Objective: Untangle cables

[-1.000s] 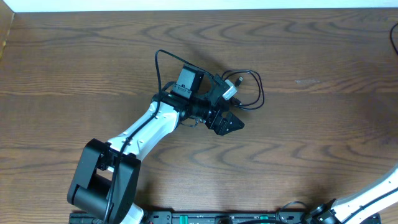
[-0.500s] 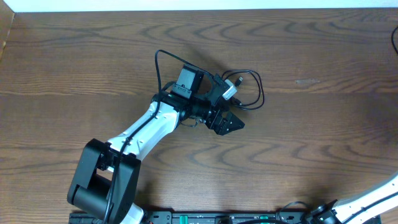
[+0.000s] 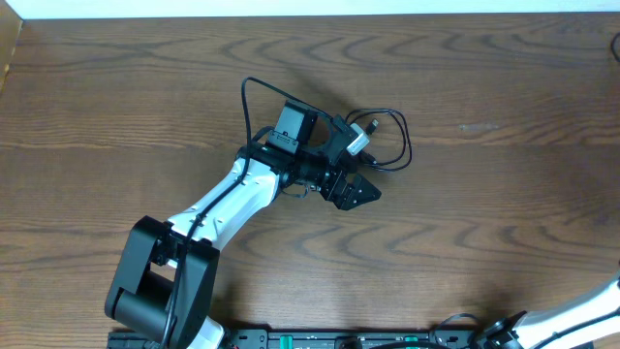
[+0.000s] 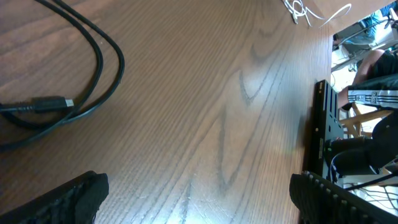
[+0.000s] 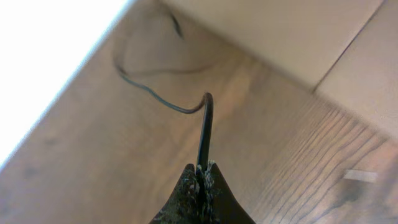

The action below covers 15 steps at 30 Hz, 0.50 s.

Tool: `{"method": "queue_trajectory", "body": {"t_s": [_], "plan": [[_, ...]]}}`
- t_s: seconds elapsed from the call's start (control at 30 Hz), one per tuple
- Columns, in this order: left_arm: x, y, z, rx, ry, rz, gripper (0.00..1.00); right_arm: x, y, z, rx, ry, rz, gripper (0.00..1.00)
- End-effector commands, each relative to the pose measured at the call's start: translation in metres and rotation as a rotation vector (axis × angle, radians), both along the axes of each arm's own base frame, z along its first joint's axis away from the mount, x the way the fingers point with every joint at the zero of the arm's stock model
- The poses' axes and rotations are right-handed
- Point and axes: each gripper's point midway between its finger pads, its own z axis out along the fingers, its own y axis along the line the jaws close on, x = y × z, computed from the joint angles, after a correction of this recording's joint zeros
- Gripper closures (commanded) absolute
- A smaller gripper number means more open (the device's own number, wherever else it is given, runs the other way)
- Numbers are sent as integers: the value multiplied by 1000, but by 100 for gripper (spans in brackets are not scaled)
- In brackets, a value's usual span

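My left end effector [image 4: 196, 186] is spread wide. In the left wrist view its two black fingertips [image 4: 84, 190] sit in the lower corners of the frame with only bare brown wood-grain table [image 3: 484, 223] between them, and it holds nothing. A thin black cable [image 4: 122, 62] lies looped on the table in the upper left of that view. Its small black plug [image 4: 43, 104] rests inside the loop, just above my left-hand fingertip but apart from it. A thin white cord [image 4: 301, 9] lies bunched at the top right edge of the same view, well apart from me. From overhead, this arm sits at the centre of the table, with the black loop just to its upper right.

My right end effector [image 5: 200, 177] is pressed together, pinching a dark thin cable [image 5: 204, 134]. The cable rises straight from the fingertips, bends over and trails away toward the upper left of the right wrist view.

Compared with a second ago, my left arm and the black loop have not moved. Only my white right arm [image 3: 581, 310], at the lower right corner of the overhead view, has slid slightly lower in the frame.
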Motion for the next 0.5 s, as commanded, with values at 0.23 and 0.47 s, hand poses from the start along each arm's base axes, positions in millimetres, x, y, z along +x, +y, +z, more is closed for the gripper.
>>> {"method": "queue_trajectory", "body": {"t_s": [0.23,0.47], "plan": [[1,-3,9,-26,-28,-11,1,-61,11,158,-276,-177,-183,99],[1,-3,9,-27,-47,-23,1,-105,-6,159,-346,-50,-371,99]]}}
